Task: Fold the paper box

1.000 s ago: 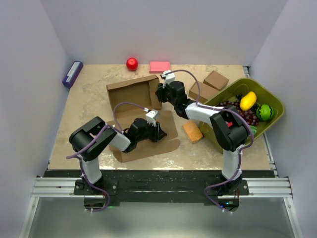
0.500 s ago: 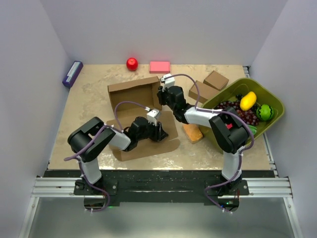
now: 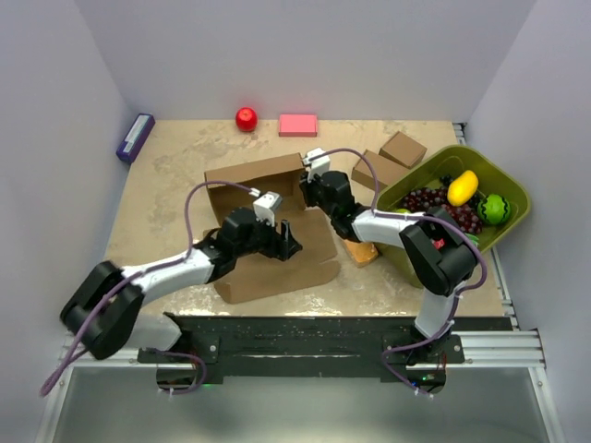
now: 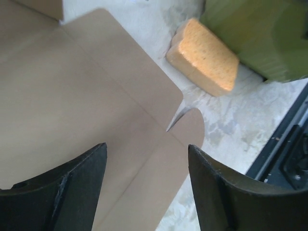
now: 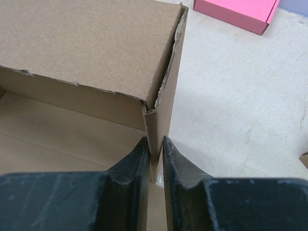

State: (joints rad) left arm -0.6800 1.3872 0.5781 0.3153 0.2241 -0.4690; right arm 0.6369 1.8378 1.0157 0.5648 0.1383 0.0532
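Paper box (image 3: 277,272) is lying half-raised on the tabletop (image 3: 166,185), both arms over it.
Right hand (image 5: 155,144) is pinching the upright side wall's corner edge between nearly closed fingers; left hand (image 4: 147,154) is hovering spread wide, gripping nothing, over the flat front flap near the sponge (image 4: 204,60).

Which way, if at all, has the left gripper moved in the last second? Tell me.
Yes. In the top view the left gripper has slid slightly left and toward the far side, widening its gap from the orange sponge, which stayed put.
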